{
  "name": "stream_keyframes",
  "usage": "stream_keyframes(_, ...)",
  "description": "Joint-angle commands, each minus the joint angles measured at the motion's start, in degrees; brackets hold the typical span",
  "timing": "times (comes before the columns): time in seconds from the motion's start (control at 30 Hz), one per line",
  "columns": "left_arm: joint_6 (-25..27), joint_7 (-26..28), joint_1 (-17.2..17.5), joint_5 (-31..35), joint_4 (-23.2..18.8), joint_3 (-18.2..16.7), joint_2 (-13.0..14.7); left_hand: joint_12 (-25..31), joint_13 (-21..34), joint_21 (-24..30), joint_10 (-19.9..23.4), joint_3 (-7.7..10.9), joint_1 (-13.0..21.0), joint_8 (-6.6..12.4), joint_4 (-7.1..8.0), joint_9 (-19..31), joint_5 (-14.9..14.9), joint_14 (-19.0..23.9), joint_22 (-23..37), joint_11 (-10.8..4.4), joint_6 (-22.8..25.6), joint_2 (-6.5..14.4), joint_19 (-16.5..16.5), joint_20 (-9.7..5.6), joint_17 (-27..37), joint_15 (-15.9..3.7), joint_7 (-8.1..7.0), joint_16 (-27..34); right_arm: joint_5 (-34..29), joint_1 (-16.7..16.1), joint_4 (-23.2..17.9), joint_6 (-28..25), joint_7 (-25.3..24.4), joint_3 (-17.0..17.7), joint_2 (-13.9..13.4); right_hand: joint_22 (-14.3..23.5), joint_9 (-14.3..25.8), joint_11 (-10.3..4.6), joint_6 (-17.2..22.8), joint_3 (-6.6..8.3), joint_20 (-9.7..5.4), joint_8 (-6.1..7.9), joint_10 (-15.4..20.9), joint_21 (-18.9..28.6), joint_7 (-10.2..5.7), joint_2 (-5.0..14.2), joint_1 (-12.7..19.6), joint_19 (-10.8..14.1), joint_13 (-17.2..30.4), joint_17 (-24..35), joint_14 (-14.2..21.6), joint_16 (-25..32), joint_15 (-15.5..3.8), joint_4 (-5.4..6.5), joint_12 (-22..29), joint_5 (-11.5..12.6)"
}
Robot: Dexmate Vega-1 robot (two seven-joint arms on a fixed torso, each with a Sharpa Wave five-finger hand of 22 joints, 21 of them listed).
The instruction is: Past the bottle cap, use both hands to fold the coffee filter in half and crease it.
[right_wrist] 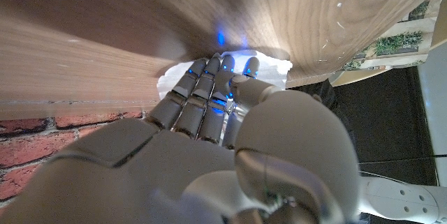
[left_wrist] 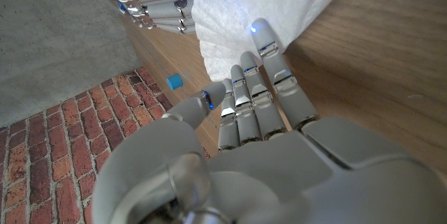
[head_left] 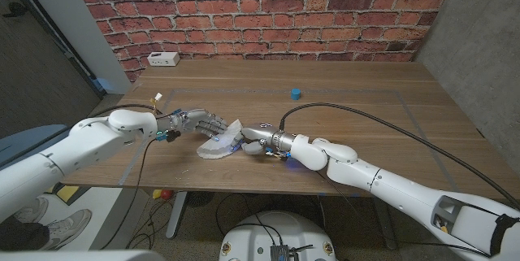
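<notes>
Near the counter's (head_left: 366, 123) front edge, well short of the blue cap (head_left: 296, 93), the filter (head_left: 221, 142) is lying between both hands, one side lifting; the fold looks underway, with creasing left. Left robot hand (head_left: 197, 120) is touching it with fingers straight, grasping nothing. Right robot hand (head_left: 253, 141) is pressing its fingertips (right_wrist: 222, 67) on it, not clenched.

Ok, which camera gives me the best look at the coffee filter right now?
The head view: the whole coffee filter shows between the left hand and right hand. The left wrist view shows a broad white part of it, cut off at the top. In the right wrist view, fingers hide most of it.
</notes>
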Motion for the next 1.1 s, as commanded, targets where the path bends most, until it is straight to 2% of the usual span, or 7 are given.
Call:
stream_keyframes(0.03,6.0,-3.4,-7.2,2.7,2.9,5.3,-1.9,-0.3,0.2,0.4,-0.8,-0.55,0.2,-0.43,0.17,-0.1,0.1,-0.1,0.1,-0.54,-1.0,-0.3,-0.5,0.08,0.0,0.11,1.12,-0.3,0.8,0.0,0.0,-1.2,-0.9,0.9,-0.4,0.2,0.0,0.0,0.6,-0.04,0.52,-0.06,0.1,0.6,-0.51,-0.15,-0.7,0.3,0.1,0.1,0.1,-0.2,-0.58,-0.16,-0.1,0.3)
stream_keyframes(0.17,7.9,-3.7,-8.8,3.7,3.7,6.8,-2.6,-0.3,0.2,0.3,-0.6,-0.61,0.1,-0.42,0.3,-0.2,0.2,0.1,0.0,-0.06,-1.0,-0.4,-0.7,0.09,-0.1,0.42,1.01,-0.3,1.2,-0.6,-1.2,-2.4,-1.5,1.8,-1.1,0.1,0.0,0.25,0.0,-2.07,0.84,-0.33,0.0,0.7,-0.11,-0.76,-2.0,0.4,0.1,0.9,0.2,0.2,0.03,0.55,-0.4,-0.5)
stream_keyframes(0.3,10.8,-2.7,-10.5,6.7,2.2,8.7,-2.3,-0.8,0.1,-0.1,-2.3,-1.24,-0.2,-0.75,0.27,-0.6,0.1,-1.5,-0.1,-0.43,-2.4,-0.9,-2.2,0.21,-0.2,0.08,0.73,-1.0,1.7,-1.2,-2.4,-3.6,-2.2,3.0,-1.9,0.1,0.0,1.11,-0.7,-8.75,1.8,-0.32,-0.1,0.9,0.42,-3.35,-8.2,0.9,0.1,1.9,0.3,0.6,0.9,2.88,-0.8,-3.8)
stream_keyframes(0.4,11.3,-2.2,-10.9,7.8,1.5,9.2,-2.2,-1.0,0.1,-0.5,-3.2,-1.68,-0.4,-0.97,0.28,-0.9,0.0,-2.4,-0.2,-0.83,-3.8,-1.0,-3.3,0.15,-0.2,-0.16,0.61,-1.2,1.7,-1.8,-3.7,-5.0,-3.3,4.2,-2.7,0.0,-0.1,1.42,-0.6,-11.44,2.56,-0.14,0.2,0.7,0.67,-5.2,-12.6,0.8,0.1,1.6,0.5,0.1,1.31,4.22,-0.9,-6.0)
stream_keyframes(0.53,11.5,-2.3,-11.6,8.6,1.2,9.6,-2.4,-1.1,0.1,-0.7,-3.8,-2.01,-0.5,-0.9,0.16,-1.1,-0.1,-3.2,-0.2,-1.24,-4.2,-1.1,-3.9,0.22,-0.2,-0.11,0.58,-1.3,0.9,-3.2,-5.9,-7.2,-6.5,6.0,-3.8,0.0,-0.1,1.98,-0.6,-11.86,3.22,-0.07,0.6,0.5,0.89,-5.44,-13.9,0.7,0.1,1.4,1.1,-0.1,1.54,4.44,-0.8,-6.8)
stream_keyframes(0.9,11.5,-1.1,-11.7,10.2,-0.5,9.8,-2.3,-0.9,0.0,-0.9,-3.8,-2.4,-1.1,-0.7,0.62,-1.3,-0.2,-3.3,-0.3,-0.85,-4.3,-1.3,-4.6,0.21,-0.2,-0.01,0.43,-1.3,-1.9,-7.0,-8.9,-8.7,-20.3,10.7,-5.5,0.0,-0.1,0.93,1.5,-11.07,3.11,0.62,2.7,0.6,0.3,-2.69,-13.7,1.5,0.2,1.7,4.0,1.0,0.39,3.77,-0.3,-8.1)
stream_keyframes(1.1,9.3,-0.7,-10.3,8.1,0.3,8.3,-2.9,-1.6,0.0,-1.1,-6.5,-2.92,-2.0,-0.8,1.2,-1.6,-0.4,-3.9,-0.3,-0.38,-5.8,-1.4,-5.3,0.38,-0.3,-0.07,-0.51,-1.3,-1.6,-6.6,-6.8,-2.9,-23.8,10.8,-6.0,0.3,-0.2,2.44,2.6,-12.56,2.84,0.73,8.3,2.1,1.18,-2.41,-14.9,5.2,0.5,4.8,13.0,6.2,-0.03,2.07,1.4,-9.8)
